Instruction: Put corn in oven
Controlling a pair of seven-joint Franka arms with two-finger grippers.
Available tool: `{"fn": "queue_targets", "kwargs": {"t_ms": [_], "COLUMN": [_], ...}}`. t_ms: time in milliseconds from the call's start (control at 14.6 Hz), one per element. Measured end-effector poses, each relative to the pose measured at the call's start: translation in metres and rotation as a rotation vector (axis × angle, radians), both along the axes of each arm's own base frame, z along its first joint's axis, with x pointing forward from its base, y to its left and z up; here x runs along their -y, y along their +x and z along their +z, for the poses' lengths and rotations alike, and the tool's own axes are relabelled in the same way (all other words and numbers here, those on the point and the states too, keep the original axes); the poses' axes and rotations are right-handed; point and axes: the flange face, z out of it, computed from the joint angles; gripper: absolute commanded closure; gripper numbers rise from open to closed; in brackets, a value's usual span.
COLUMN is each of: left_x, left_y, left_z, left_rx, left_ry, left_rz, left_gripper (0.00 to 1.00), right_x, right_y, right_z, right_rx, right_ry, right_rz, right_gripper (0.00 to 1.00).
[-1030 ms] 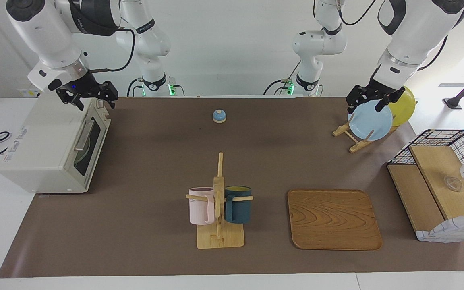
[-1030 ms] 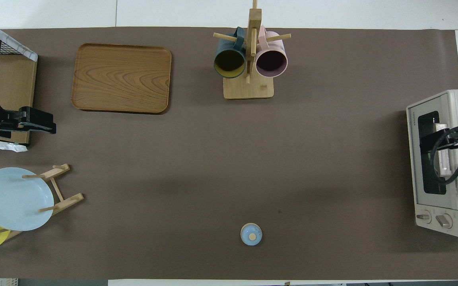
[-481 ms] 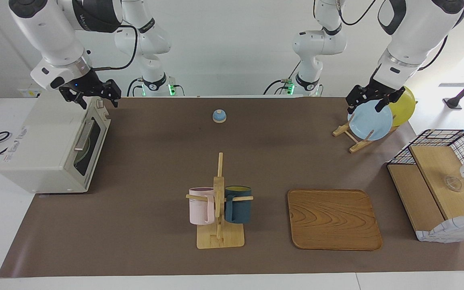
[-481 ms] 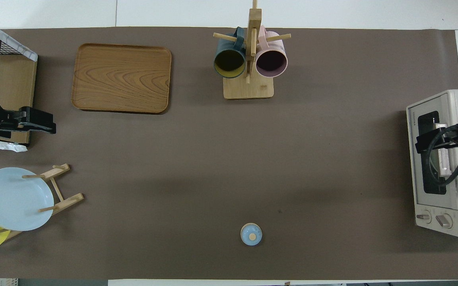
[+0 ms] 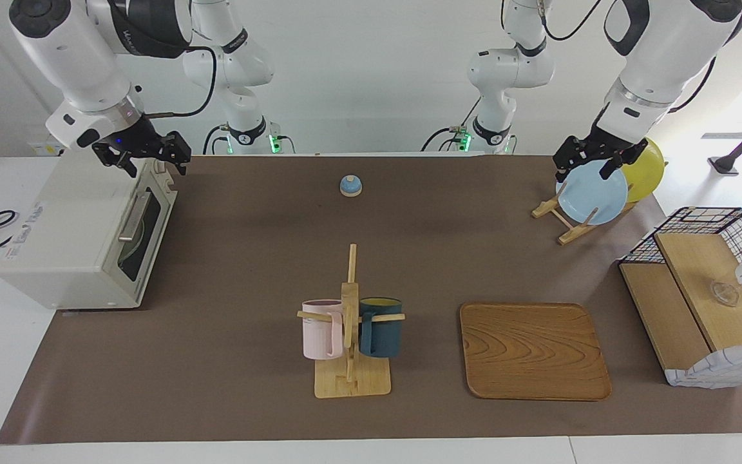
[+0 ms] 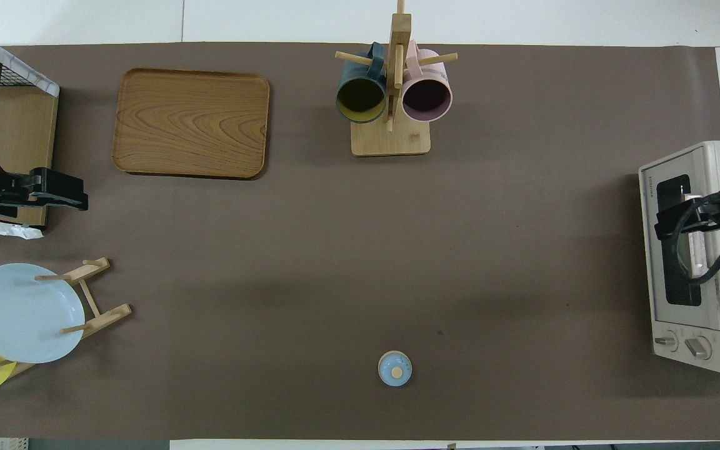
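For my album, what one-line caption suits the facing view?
Right gripper over the closed oven, left gripper near racked plates; no corn in sight.

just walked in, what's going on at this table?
No corn shows in either view. The toaster oven sits shut at the right arm's end of the table, with the right gripper open and empty above its top edge. The left arm waits with its gripper near the blue plate in the plate rack.
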Motion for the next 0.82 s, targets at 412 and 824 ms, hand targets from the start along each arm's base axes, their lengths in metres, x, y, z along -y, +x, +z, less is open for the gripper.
{"fn": "queue_targets", "kwargs": {"t_ms": [412, 824], "left_x": [0.0000, 0.0000], "left_y": [0.0000, 0.0000], "left_z": [0.0000, 0.0000], "left_rx": [0.000, 0.000], "left_ry": [0.000, 0.000], "left_rz": [0.000, 0.000], "left_gripper": [0.00, 0.00], "right_x": [0.0055, 0.0059], "right_y": [0.0017, 0.0021], "right_z": [0.0004, 0.0010], "right_rx": [0.013, 0.017], "right_ry": [0.000, 0.000], "right_rz": [-0.010, -0.010], "right_gripper": [0.00, 0.00]}}
